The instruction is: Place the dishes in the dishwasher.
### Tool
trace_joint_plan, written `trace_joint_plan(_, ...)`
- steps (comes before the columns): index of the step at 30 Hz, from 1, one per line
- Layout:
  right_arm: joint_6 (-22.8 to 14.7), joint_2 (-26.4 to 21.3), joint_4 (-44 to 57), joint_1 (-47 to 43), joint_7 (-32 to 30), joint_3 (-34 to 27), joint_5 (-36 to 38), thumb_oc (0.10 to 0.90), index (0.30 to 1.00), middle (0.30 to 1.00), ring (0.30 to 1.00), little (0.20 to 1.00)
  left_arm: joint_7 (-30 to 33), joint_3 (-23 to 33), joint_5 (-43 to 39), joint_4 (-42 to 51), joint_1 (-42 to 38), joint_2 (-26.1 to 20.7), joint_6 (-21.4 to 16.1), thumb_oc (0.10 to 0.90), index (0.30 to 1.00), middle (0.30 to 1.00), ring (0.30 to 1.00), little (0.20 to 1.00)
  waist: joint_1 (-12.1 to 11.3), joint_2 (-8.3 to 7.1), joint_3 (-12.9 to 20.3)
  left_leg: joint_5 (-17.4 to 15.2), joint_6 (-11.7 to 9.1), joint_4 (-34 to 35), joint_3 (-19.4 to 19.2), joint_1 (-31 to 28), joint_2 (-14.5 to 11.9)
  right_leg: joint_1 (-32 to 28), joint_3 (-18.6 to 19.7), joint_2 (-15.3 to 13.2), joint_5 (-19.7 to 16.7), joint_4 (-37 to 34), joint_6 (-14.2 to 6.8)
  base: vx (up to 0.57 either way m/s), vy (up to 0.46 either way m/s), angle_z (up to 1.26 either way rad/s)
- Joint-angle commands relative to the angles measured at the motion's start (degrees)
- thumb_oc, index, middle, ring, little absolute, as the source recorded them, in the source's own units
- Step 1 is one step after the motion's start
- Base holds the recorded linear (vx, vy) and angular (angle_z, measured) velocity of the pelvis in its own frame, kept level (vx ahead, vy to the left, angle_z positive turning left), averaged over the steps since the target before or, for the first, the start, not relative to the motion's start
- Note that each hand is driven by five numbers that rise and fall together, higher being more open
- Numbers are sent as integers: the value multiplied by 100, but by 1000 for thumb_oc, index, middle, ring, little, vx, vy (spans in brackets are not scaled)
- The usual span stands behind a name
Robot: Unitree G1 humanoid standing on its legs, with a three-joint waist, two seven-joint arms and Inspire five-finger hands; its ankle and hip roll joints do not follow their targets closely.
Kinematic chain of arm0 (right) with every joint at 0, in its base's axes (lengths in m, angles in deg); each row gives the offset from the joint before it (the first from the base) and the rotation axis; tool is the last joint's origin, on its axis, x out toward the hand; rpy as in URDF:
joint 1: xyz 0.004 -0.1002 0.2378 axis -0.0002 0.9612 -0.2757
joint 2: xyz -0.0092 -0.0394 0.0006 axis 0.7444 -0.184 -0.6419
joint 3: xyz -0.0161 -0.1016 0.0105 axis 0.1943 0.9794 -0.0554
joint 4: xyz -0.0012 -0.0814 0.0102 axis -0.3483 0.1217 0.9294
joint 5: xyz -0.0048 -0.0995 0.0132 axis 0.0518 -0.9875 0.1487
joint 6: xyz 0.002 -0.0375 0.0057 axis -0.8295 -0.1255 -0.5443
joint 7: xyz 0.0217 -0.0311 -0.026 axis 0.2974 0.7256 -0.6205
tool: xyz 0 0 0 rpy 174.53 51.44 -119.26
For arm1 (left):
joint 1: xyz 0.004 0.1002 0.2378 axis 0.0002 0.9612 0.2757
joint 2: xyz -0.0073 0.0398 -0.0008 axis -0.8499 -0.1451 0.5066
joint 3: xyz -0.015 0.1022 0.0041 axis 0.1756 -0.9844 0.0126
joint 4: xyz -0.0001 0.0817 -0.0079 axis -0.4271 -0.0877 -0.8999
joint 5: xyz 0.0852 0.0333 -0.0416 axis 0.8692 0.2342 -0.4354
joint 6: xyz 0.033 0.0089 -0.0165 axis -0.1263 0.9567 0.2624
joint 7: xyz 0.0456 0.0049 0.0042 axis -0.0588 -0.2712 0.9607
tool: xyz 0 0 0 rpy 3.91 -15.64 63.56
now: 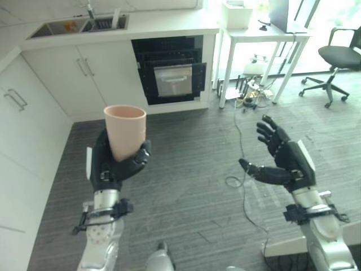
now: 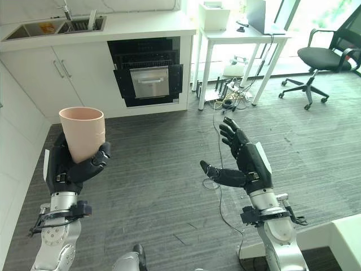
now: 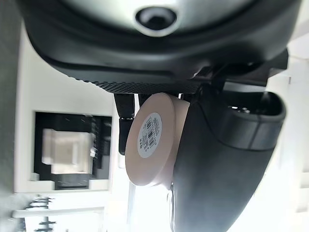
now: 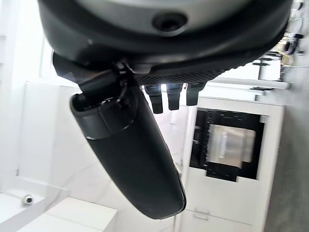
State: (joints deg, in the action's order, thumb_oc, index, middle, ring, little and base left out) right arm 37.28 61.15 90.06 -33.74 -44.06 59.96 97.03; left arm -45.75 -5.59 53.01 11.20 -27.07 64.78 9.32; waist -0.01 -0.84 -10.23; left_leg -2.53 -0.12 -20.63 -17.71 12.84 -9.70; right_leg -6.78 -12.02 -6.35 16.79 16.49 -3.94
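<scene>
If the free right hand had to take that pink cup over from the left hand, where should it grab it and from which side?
Probably the upper wall just under the rim, coming from the robot's right. The pink cup stands upright, and the left hand wraps its lower half, so only the wider top part is bare. The right hand is open, level with it, and the cup's taper would keep a grip from slipping down.

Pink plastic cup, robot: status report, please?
Left hand shut on pink plastic cup, upright. Right hand open, holding nothing. Black dishwasher ahead under white counter. Grey floor between, nothing in the way.
</scene>
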Motion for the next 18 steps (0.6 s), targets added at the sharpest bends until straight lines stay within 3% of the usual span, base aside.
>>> trace_joint_plan(1,-602,9,396,-748,-317,-95,-51,800,900,900,900,900,-220,102,80,643,-368,-382,-369,400,300,300,300,300,-148,211,559,-403,-173,344,10,-271,-62,-207,-547,98,-599,70,-367,214,188,32)
trace_joint_plan(3,-533,109,430,-775,-428,-52,-57,800,900,900,900,900,-372,23,132,587,-385,-387,-285,400,300,300,300,300,-168,161,581,-572,34,344,48,-339,202,-40,-505,43,-972,754,-626,218,219,34)
trace_joint_plan(5,-527,240,472,-732,-495,-10,-128,800,900,900,900,900,-478,-84,264,550,-379,-386,-179,400,300,300,300,300,-229,149,607,-692,234,344,145,-393,437,323,-502,-64,-1597,2018,-854,156,187,36)
trace_joint_plan(7,-546,314,512,-682,-508,31,-234,800,900,900,900,900,-511,-97,317,557,-351,-381,-135,400,300,300,300,300,-237,188,598,-770,302,344,197,-458,503,690,-491,-151,-1934,2627,-900,118,113,28)
trace_joint_plan(8,-633,361,449,-666,-464,102,-299,800,900,900,900,900,-528,-74,411,544,-286,-366,-91,400,300,300,300,300,-219,212,551,-867,345,344,207,-580,577,1197,-485,-327,-2049,2918,-868,133,48,29)
trace_joint_plan(10,-711,367,356,-677,-415,146,-266,800,900,900,900,900,-520,-59,442,519,-286,-410,4,400,300,300,300,300,-218,190,493,-886,302,344,245,-668,657,1360,-718,-407,-1821,2309,-775,260,-76,5)
trace_joint_plan(13,-728,342,322,-655,-335,121,-295,800,900,900,900,900,-619,-78,451,366,-407,-419,157,400,300,300,300,300,-82,70,411,-1045,153,344,426,-936,755,1380,-1014,-608,-2070,354,-591,296,-260,-14)
trace_joint_plan(16,-746,338,287,-609,-265,152,-130,800,900,900,900,900,-570,-187,670,226,-409,-343,220,400,300,300,300,300,132,-193,334,-1408,78,344,461,-1281,868,2124,-486,-1365,-2525,70,-787,385,-350,27)
trace_joint_plan(18,-805,475,257,-623,-201,197,-130,800,900,900,900,900,-534,-242,818,88,-392,-306,141,400,300,300,300,300,126,-198,274,-1572,103,344,494,-1421,792,2285,-502,-1673,-2806,70,-887,341,-290,43)
